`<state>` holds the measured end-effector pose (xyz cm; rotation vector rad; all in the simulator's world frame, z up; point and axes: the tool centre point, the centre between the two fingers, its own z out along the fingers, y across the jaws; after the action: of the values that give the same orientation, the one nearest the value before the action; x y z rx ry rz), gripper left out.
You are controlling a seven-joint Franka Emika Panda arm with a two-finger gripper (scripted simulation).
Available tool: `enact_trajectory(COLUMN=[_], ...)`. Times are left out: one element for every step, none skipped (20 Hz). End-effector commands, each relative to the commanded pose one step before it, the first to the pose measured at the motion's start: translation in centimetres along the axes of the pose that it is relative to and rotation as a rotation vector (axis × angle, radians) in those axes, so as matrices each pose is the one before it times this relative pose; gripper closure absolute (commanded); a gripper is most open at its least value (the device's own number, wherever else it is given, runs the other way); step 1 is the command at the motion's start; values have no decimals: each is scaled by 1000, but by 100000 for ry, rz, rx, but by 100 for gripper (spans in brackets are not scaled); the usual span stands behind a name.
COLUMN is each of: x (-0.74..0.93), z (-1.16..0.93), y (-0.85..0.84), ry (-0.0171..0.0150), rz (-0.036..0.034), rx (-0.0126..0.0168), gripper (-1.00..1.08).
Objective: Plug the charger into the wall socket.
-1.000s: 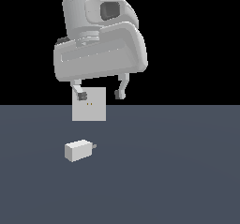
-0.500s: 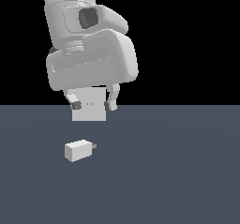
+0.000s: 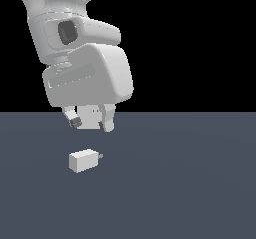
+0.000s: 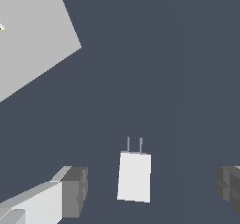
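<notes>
White charger [image 3: 83, 161] flat on floor, untouched | pincer [image 3: 90, 123] spread above it | wall socket [image 4: 33, 40] behind

Flat, even simulator light, with sharp pictures and no blur.
The floor [image 3: 190, 183] is one dull blue-grey under a pure black background, and no cast shadows or glare show. The charger [image 3: 83, 161] has a brighter top than its side, so the light seems to come from above. Edges look a little jagged.

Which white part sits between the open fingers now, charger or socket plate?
The charger, the small block with two prongs, lies between the gripper fingers. The wall socket, the larger flat plate, stands farther off.
</notes>
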<state>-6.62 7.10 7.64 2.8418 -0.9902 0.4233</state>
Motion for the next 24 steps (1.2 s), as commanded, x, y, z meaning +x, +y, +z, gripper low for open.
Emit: enact_trajectory(x=[-347, -127, -118, -108, -98, -88, -77, -67, -56, -42, -34, -21, -3, 4, -10, -29, -49, -68, -72, -106, -108, -126, -142, -175], z=[327, 115, 107, 99, 90, 82, 72, 63, 52, 41, 30, 18, 6, -31, 24, 73, 121, 170, 231, 266, 325, 372, 418, 452], y=[-150, -55, -52, -48, -43, -39, -34, -30, -25, -18, -16, -10, 0, 6, 0, 1, 1, 2, 16, 2, 16, 16, 15, -2], ry=[942, 291, 265, 239, 213, 186, 160, 134, 108, 84, 57, 33, 14, -97, 0, 0, 0, 0, -29, 0, -27, -25, -23, 0], rz=[2485, 807, 744, 682, 619, 551, 485, 413, 341, 271, 186, 111, 45, -308, 0, 0, 0, 0, 39, 0, 40, 41, 42, 0], rx=[-552, -197, -183, -170, -156, -141, -126, -109, -91, -73, -51, -31, -13, 55, 0, 0, 0, 0, -6, 0, -7, -7, -9, 0], gripper=[-92, -92, -92, -92, -92, -92, -92, -92, -92, -92, -92, -92, -92, -92, -92, -92, -92, -92, -92, -92, -92, -92, -92, -92])
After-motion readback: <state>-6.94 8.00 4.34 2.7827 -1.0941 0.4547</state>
